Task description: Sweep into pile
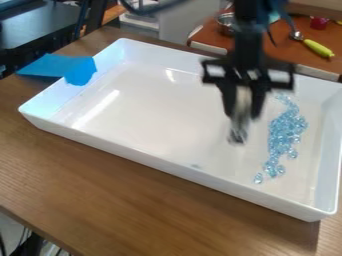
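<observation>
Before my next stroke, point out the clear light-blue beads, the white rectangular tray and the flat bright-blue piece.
Beads [287, 132]: camera view, middle of the cluster.
Tray [167, 164]: camera view, near outer wall.
Bright-blue piece [48, 66]: camera view, left part.

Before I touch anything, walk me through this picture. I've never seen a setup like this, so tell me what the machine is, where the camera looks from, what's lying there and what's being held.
The black machine coming in from the top edge is a robot arm. Its hand is a black two-finger gripper, hanging over the right half of a large, white, rectangular tray. A fixed camera looks down on it at a slant. The tray stands on a brown wooden table. Inside it, toward the right end, small, clear, light-blue glassy pieces lie in a long, uneven band. A bright blue sheet lies over the tray's left wall. The gripper seems to hold a pale, narrow object, perhaps a sweeping tool, but I can't make out what it is.
</observation>
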Controlling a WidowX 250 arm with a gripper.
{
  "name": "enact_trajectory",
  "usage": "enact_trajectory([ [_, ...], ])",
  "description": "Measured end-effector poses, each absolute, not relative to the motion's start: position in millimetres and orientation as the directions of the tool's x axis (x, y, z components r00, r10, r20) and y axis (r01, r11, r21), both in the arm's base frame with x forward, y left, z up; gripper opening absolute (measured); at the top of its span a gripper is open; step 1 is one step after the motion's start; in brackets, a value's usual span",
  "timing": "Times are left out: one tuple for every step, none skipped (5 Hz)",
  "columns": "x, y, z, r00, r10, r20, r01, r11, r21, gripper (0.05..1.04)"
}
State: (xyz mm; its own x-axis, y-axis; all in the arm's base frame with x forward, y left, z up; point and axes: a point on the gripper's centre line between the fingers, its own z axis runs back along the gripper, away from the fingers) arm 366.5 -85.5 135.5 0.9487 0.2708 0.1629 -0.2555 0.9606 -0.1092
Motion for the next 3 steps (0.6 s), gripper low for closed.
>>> enact_trajectory([
  [361.3, -47.9, 152.2, 0.941, 0.28, 0.191, -0.258, 0.957, -0.131, 0.365],
  [350.2, -31.7, 146.0, 0.964, 0.183, 0.194, -0.175, 0.983, -0.057, 0.365],
  [340.0, -22.4, 126.8, 0.973, 0.114, 0.201, -0.123, 0.992, 0.03, 0.365],
])
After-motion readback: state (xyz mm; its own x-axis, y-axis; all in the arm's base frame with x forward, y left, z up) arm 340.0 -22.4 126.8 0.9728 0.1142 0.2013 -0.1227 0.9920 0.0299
